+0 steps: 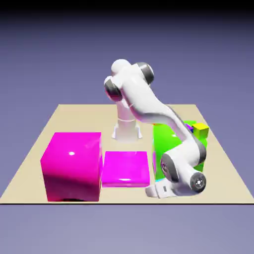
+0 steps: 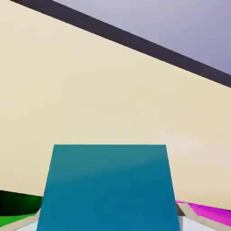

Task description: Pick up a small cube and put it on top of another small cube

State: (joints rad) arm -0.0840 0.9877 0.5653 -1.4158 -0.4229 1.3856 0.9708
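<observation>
With its jaws wide apart around the small cube [image 2: 108, 187], the gripper [image 1: 152, 190] sits low at the table's [image 1: 30, 163] near edge; the cube fills the hand view's bottom between the fingers, 1 flat teal face toward the camera, top edge level, no long axis to tell. Left to right in the exterior view stand a big magenta block [image 1: 72, 166], a flat magenta slab [image 1: 126, 168], a green block [image 1: 163, 144] and a small yellow cube [image 1: 201, 130].

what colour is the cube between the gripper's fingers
Teal-blue; the small cube shows best in the hand view.
</observation>
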